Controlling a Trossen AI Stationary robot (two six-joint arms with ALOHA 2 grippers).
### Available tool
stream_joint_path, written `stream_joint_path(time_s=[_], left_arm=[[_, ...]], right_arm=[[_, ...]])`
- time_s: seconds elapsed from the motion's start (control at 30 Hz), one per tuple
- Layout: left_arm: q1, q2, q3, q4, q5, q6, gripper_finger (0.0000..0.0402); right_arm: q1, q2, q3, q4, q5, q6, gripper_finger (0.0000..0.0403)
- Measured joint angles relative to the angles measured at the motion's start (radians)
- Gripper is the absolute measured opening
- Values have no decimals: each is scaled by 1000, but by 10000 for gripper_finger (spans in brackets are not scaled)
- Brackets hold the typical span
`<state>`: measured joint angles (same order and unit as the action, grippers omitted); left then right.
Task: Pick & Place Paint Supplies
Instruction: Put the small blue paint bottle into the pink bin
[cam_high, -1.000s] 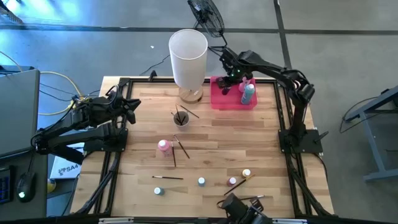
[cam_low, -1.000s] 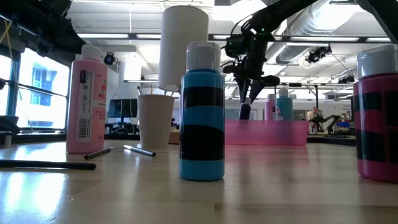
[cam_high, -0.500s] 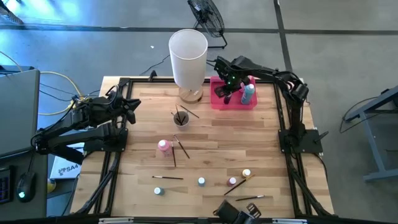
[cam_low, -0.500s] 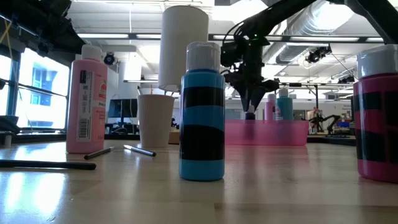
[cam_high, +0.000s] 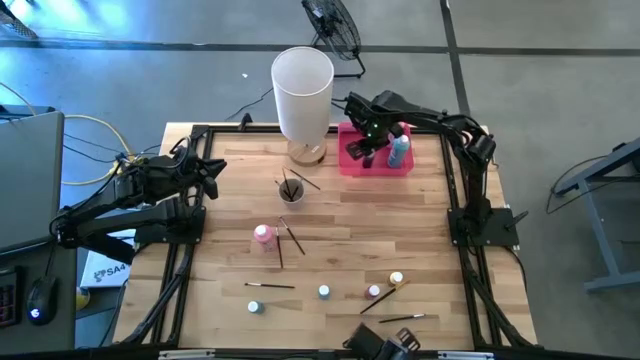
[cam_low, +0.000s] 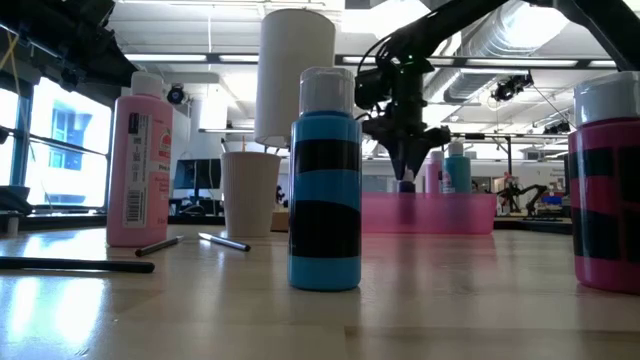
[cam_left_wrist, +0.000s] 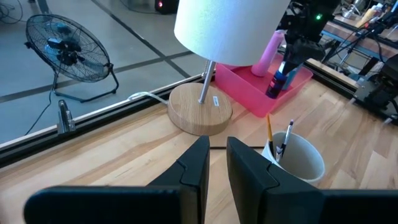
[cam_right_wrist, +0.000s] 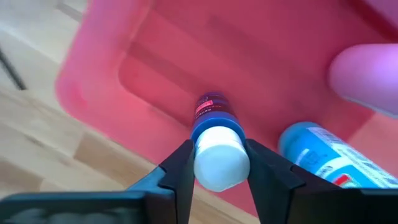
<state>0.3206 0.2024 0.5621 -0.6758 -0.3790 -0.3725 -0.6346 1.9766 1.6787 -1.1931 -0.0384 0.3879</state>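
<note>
My right gripper (cam_high: 362, 150) is shut on a small dark-blue paint bottle with a white cap (cam_right_wrist: 216, 146), inside the pink tray (cam_high: 350, 166) at the far right. A teal bottle (cam_right_wrist: 317, 155) and a pink bottle (cam_right_wrist: 367, 74) stand in the same tray. Several more supplies rest on the wood: a pink bottle (cam_high: 263, 236), tiny capped bottles (cam_high: 324, 292) and thin brushes (cam_high: 293, 237). My left gripper (cam_left_wrist: 217, 149) waits at the table's left side. Its fingers are a narrow gap apart with nothing between them. My right gripper pinches the white cap (cam_right_wrist: 219, 163) of the small blue bottle between its two fingers, coming from above and pointing down. The bottle hangs upright below the fingers, its lower end (cam_left_wrist: 278, 84) down between the tray's walls. I cannot tell whether it touches the tray floor.
A tall white cylinder on a round wooden foot (cam_high: 303, 95) stands just left of the tray. A white cup holding brushes (cam_high: 291, 189) sits nearer the middle. A black frame (cam_high: 452, 190) borders the wooden table. A fan (cam_high: 331, 25) stands on the floor beyond the far edge.
My right gripper has come down into the pink tray with the small blue bottle and has tipped until it points straight down. The bottle now hangs upright where it was slanted before. Over the last half second the gripper has moved only slowly.
</note>
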Motion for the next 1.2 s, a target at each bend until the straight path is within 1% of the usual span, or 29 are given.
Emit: stream_joint_path(time_s=[0.1, 0.27, 0.4, 0.5, 0.7, 0.77, 0.97, 1.2], left_arm=[[0, 0, 0, 0, 1, 0, 54], [0, 0, 0, 0, 1, 0, 54], [0, 0, 0, -1, 1, 0, 54], [0, 0, 0, -6, 1, 0, 54], [0, 0, 0, -12, 0, 0, 54], [0, 0, 0, -17, 1, 0, 54], [0, 0, 0, -16, 0, 0, 54], [0, 0, 0, -16, 0, 0, 54]], right_arm=[[0, 0, 0, 7, -15, 4, 122], [7, 0, 0, 8, -17, -1, 114], [7, 0, 0, 18, -22, 0, 124], [7, 0, 0, 30, -49, 4, 127], [19, 17, -1, 48, -53, -11, 114], [21, 20, -1, 51, -53, -15, 122], [22, 21, -1, 51, -42, -19, 161], [22, 21, -1, 59, -29, -19, 187]])
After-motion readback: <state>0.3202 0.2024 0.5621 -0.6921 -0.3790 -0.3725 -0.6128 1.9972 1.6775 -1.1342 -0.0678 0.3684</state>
